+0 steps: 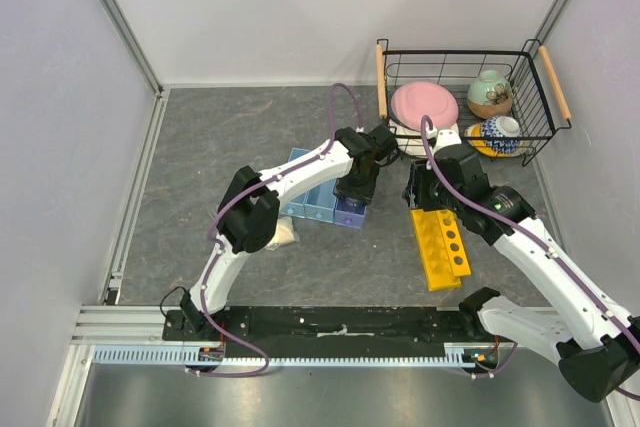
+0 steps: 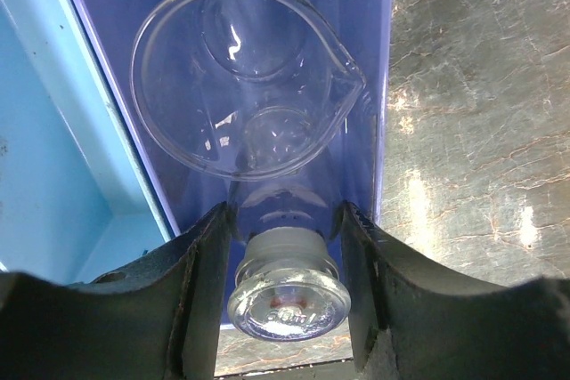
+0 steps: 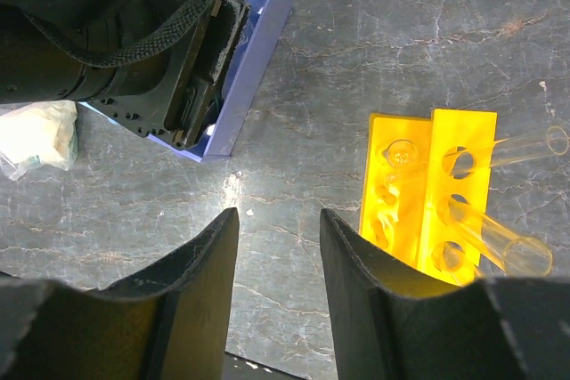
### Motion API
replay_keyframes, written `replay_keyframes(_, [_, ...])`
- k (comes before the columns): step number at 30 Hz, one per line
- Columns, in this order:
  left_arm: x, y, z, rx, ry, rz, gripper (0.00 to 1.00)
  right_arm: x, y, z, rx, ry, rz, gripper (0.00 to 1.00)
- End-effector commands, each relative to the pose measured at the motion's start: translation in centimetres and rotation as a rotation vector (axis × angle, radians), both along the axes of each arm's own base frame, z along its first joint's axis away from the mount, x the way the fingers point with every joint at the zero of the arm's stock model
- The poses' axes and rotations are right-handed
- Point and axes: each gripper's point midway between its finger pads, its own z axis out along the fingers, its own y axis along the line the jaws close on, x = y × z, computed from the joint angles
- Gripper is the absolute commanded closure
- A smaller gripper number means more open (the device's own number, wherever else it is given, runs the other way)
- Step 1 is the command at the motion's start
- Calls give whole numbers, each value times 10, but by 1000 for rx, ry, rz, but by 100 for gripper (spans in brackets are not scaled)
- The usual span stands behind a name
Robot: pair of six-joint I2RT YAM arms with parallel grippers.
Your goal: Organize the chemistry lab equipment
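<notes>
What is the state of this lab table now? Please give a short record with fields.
Left gripper: shut on a clear glass piece, over the tray
Beaker: in the tray's dark blue part
Right gripper: open, empty, above the table
Rack: yellow, holds three tubes
Cream lump: on the table near the tray
Basket: holds plate and bowls

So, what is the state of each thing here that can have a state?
Left gripper: closed on a small glass piece.
Right gripper: open, empty.
Beaker: standing in the blue tray, mouth up.
Rack: holds three tubes, other holes free.
Tubes: empty, leaning in the rack.
Basket: holds a plate and two bowls.
</notes>
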Motion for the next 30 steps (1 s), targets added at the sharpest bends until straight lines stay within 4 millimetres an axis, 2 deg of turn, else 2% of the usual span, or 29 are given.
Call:
replay_keyframes(1, [12,-9,25,-53,-58,-5,53,2,3,9,29,-34,6,51])
replay_keyframes(15, [10,-10,18,-49,-37,-7,41,1,2,11,31,-40,7,51])
replay_keyframes(22, [10,-9,10,-41,-23,-2,41,0,3,10,30,-35,8,51])
replay_keyframes(30, [10,-10,22,-56,-29,-5,40,1,3,10,33,-39,12,51])
